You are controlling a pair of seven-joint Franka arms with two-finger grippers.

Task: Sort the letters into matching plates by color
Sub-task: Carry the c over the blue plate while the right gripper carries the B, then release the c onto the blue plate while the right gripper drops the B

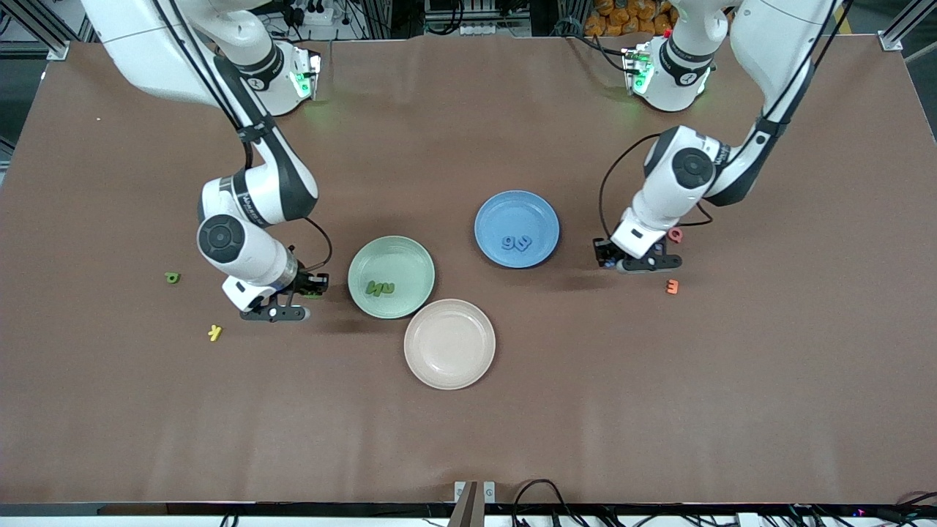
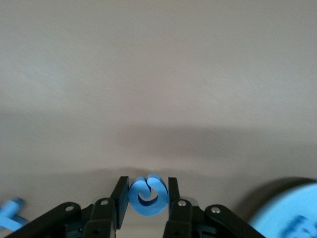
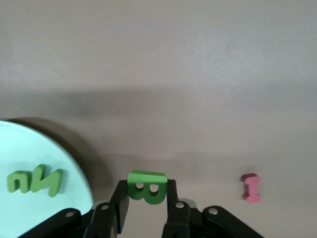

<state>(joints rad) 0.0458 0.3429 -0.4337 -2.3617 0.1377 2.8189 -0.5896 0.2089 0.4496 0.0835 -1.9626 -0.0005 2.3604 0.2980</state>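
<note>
Since nothing pinkish has gone into it, the beige plate [image 1: 449,344], nearest the front camera, lies bare. Just farther off, touching its rim, the green plate [image 1: 391,276] holds two green letters [image 1: 380,288], put there to match its colour. The right claw [image 1: 296,296] hangs low just beside that plate, toward the right arm's end of the desk [image 1: 468,424], its fingers pinched on a green letter B [image 3: 146,187]; it looks carried for a drop into the green plate. Near it lie a yellow letter [image 1: 214,333] and a green letter [image 1: 173,277], loose on the desk, and the right wrist view shows a pink letter [image 3: 251,187] as well.

Farther from the camera, the blue plate [image 1: 517,228] holds two blue shapes [image 1: 516,243]. The left claw [image 1: 638,260] hangs beside it, toward the left arm's end, clamped on a curled blue letter [image 2: 147,196], probably bound for the blue plate. Close by rest an orange letter [image 1: 672,287] and a red letter [image 1: 675,234]; the left wrist view catches another blue letter [image 2: 11,214] on the desk.

Count: three plates; four green letters, four blue, one each of yellow, pink, orange and red.
</note>
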